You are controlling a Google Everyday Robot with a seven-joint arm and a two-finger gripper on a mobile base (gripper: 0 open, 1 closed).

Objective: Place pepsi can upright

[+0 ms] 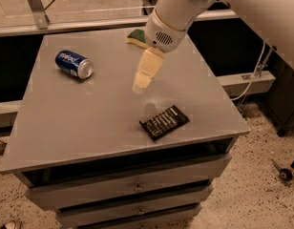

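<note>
The pepsi can (74, 64) is dark blue with white lettering and a silver end. It lies on its side at the back left of the grey table (80, 123). My gripper (140, 86) hangs from the white arm above the middle of the table, well to the right of the can and apart from it. It holds nothing that I can see.
A flat black ridged packet (164, 122) lies near the table's front right. A green-and-yellow sponge (136, 37) sits at the back, partly hidden by my arm. Drawers run below the tabletop. A metal rail and speckled floor surround the table.
</note>
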